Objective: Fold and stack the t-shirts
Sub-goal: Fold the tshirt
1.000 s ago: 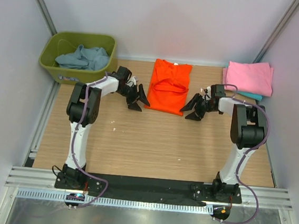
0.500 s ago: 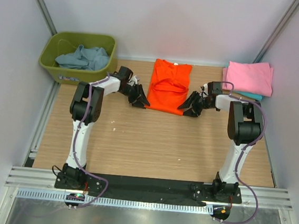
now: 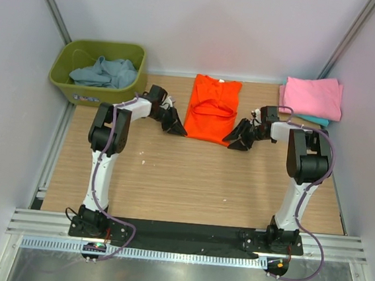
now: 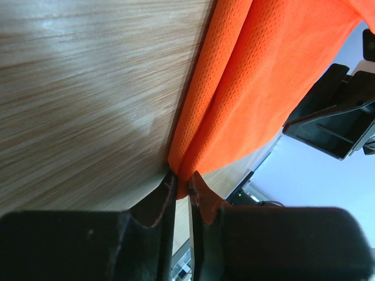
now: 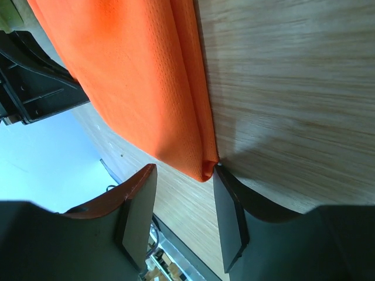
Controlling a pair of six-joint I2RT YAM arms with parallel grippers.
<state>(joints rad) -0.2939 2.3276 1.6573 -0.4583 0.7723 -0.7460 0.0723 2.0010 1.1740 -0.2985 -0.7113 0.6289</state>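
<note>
Bright orange t-shirt (image 3: 210,109): soft, fine perforated knit, folded into a long narrow panel with a raised crease across its middle. Flat at the middle of the surface's far edge, collar end toward that edge.
Surface (image 3: 183,180): pale wood-grain laminate, smooth, with a faint sheen.
Left claw (image 4: 181,182): narrow. Black tips with worn brownish pads, nipped onto the shirt's near left corner, the layered hem edges caught between them.
Right claw (image 5: 183,172): about half spread, flat black fingers on either side of the shirt's near right corner. One pad touching the folded edge, the other just beside the cloth; nothing gripped.
Left arm (image 3: 105,132): white and black links, upright from the near edge, elbow bent sharply, forearm low and angled toward the shirt.
Right arm (image 3: 305,158): mirrored pose, forearm low, wrist turned inward to the shirt.
Pink t-shirt (image 3: 311,96): smooth cotton, folded square, at the far right corner on top of a teal t-shirt (image 3: 317,120) with only a thin edge showing.
Blue-grey t-shirt (image 3: 104,71): crumpled, loose folds, inside the olive-green plastic tub (image 3: 64,79), a rectangular one with rounded rims at the far left corner.
</note>
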